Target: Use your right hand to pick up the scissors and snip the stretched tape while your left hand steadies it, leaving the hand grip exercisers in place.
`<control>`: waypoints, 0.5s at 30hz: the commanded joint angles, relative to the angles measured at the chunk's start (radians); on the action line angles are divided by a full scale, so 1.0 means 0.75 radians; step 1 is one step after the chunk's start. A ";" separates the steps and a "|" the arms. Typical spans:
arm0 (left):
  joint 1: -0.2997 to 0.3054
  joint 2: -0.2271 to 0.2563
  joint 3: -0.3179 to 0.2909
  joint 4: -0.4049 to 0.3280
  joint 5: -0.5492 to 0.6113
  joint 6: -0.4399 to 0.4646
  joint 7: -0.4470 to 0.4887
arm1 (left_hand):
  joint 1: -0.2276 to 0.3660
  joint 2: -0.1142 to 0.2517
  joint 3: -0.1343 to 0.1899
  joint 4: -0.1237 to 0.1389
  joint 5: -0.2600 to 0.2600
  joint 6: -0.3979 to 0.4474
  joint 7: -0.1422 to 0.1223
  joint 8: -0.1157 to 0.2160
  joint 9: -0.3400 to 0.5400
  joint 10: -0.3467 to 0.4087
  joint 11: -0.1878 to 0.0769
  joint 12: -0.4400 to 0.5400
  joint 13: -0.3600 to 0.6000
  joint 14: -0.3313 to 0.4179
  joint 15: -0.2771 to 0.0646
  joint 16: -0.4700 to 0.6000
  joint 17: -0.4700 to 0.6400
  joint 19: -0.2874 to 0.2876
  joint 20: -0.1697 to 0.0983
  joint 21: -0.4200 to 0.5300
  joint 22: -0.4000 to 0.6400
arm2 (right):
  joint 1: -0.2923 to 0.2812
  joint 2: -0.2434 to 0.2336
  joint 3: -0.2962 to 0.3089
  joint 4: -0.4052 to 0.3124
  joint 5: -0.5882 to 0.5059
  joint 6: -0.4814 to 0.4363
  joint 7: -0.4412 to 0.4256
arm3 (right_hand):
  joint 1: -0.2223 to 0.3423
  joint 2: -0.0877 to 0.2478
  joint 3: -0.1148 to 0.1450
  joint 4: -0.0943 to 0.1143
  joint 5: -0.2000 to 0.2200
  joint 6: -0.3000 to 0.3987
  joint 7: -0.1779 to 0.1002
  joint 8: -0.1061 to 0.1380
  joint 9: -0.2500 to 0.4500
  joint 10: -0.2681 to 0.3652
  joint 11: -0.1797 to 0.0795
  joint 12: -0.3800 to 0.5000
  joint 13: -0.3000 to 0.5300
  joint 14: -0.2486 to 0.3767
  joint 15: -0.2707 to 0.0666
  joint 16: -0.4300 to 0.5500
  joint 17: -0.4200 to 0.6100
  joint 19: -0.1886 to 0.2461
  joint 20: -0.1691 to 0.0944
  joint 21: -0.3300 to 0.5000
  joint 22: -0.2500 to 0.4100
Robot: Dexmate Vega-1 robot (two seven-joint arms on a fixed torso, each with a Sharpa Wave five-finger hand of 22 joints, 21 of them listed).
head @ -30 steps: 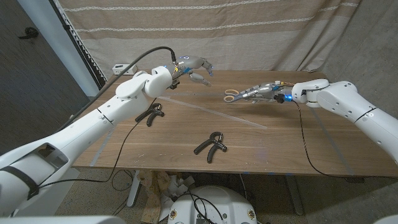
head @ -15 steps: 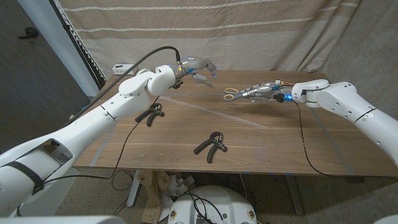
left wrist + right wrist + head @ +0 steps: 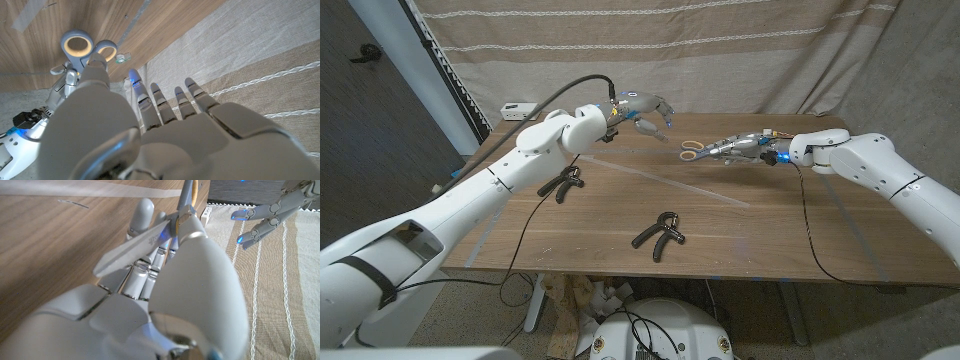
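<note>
- Your right hand [image 3: 752, 147] grips the grey-bladed scissors with pale yellow-lined loop handles [image 3: 705, 151], held above the far part of the wooden table [image 3: 720, 235].
- Scissor handles point away from your R hand toward your left hand [image 3: 645, 110]; blade end sits back in the R fingers.
- R wrist view: fingers [image 3: 142, 217] and thumb wrap the scissors [image 3: 135, 250], one blade lying along the fingers. Can't tell if the blades are open or shut.
- L hand is raised off the table, empty, fingers apart and curled a little. It's just across from the scissor handles, apart from them.
- L wrist view: the scissor loops [image 3: 82, 47] show just past your L thumb, not touching.
- Strip of clear tape [image 3: 665, 180] lies flat on the wood, running diagonally below and between both hands. Neither hand touches it.
- Two black hand grip exercisers on the table: one [image 3: 562, 183] nearer you than the L hand, by the L forearm; other [image 3: 658, 232] nearer the front edge, well apart from both hands.
</note>
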 commanded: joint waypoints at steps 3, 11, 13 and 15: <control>-0.005 -0.028 0.020 0.009 0.039 -0.002 0.012 | 0.009 -0.003 -0.001 0.008 -0.004 0.007 0.004 0.003 0.003 0.008 0.003 0.004 0.006 -0.005 -0.219 0.005 0.003 0.002 -0.120 0.006 0.005 | -0.019 0.000 0.012 -0.013 0.012 0.009 -0.018 | 0.228 0.208 0.003 -0.002 0.006 0.012 0.005 -0.006 0.002 0.019 -0.003 -0.007 -0.002 0.139 -0.137 0.010 0.008 -0.012 -0.073 0.012 0.000; -0.017 -0.048 0.038 0.025 0.054 -0.010 0.009 | 0.005 -0.005 -0.003 0.010 -0.005 0.005 0.005 0.000 0.003 0.009 0.003 0.004 0.006 -0.004 -0.218 0.006 0.003 0.013 -0.128 0.011 0.005 | -0.029 -0.002 0.018 -0.020 0.017 0.017 -0.025 | 0.227 0.208 0.003 -0.002 0.006 0.014 0.005 -0.008 0.002 0.019 0.002 -0.011 -0.003 0.140 -0.137 0.011 0.008 -0.013 -0.073 0.015 0.000; -0.020 -0.053 0.042 0.030 0.055 -0.013 0.007 | 0.004 -0.005 -0.003 0.011 -0.005 0.004 0.003 -0.001 0.003 0.009 0.003 0.004 0.006 -0.004 -0.217 0.006 0.003 0.015 -0.131 0.012 0.005 | -0.029 -0.003 0.018 -0.020 0.017 0.019 -0.024 | 0.227 0.208 0.003 -0.002 0.006 0.014 0.005 -0.008 0.002 0.019 0.000 -0.011 -0.003 0.140 -0.137 0.011 0.008 -0.013 -0.073 0.016 0.000; -0.022 -0.057 0.045 0.034 0.055 -0.018 0.007 | 0.003 -0.005 -0.003 0.011 -0.006 0.005 0.004 -0.002 0.003 0.011 0.003 0.004 0.006 -0.002 -0.217 0.007 0.003 0.022 -0.137 0.014 0.005 | -0.029 -0.003 0.017 -0.019 0.016 0.022 -0.021 | 0.228 0.207 0.003 -0.002 0.006 0.014 0.005 -0.008 0.002 0.018 0.000 -0.012 -0.003 0.139 -0.137 0.011 0.008 -0.014 -0.073 0.017 0.000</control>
